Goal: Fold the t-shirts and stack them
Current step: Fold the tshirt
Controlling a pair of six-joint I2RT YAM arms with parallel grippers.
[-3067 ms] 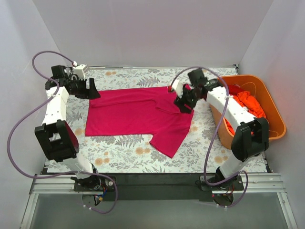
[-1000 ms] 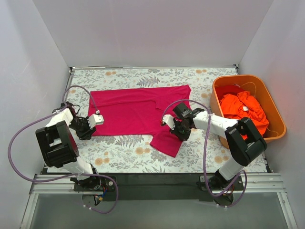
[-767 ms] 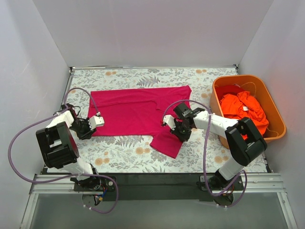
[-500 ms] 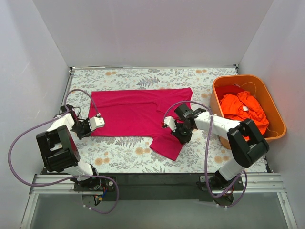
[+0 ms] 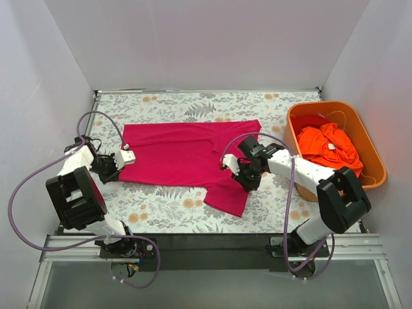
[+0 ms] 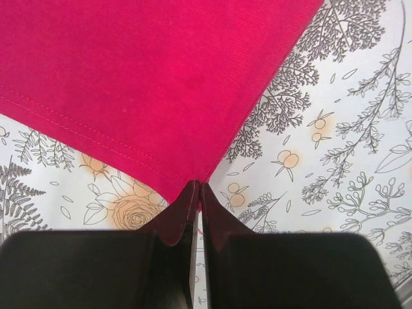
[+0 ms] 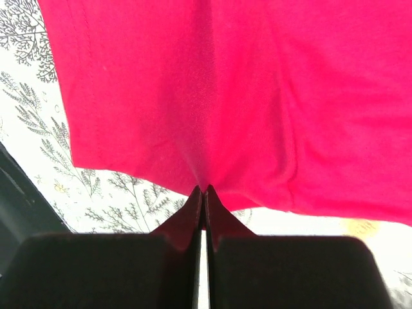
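Where the top external view looks down on the floral-patterned counter (image 5: 167, 206), a magenta-pink cloth t-shirt (image 5: 180, 151) lies spread flat across its middle, one sleeve pointing toward the near edge. The left end effector (image 5: 114, 174) sits low at the shirt's near left corner. The right end effector (image 5: 247, 182) sits low on the near right part of the shirt, beside the near sleeve. A rigid orange plastic tub (image 5: 373, 161) stands at the right side of the counter, apart from the spread shirt. It contains crumpled orange-red cloth t-shirts (image 5: 328, 145) with a small white label showing.

Left wrist view: the left end effector (image 6: 197, 188) is fully closed, fingertips together, pinching the very corner of the magenta-pink cloth t-shirt (image 6: 148, 77). The hem stitching runs along the left edge. The counter (image 6: 335, 129) shows on both sides of the corner.

Right wrist view: the right end effector (image 7: 204, 190) is fully closed on a small pinch of the magenta-pink cloth t-shirt (image 7: 244, 96) at its near edge. A crease rises from the grip point. The counter (image 7: 38, 116) is visible at left and below.
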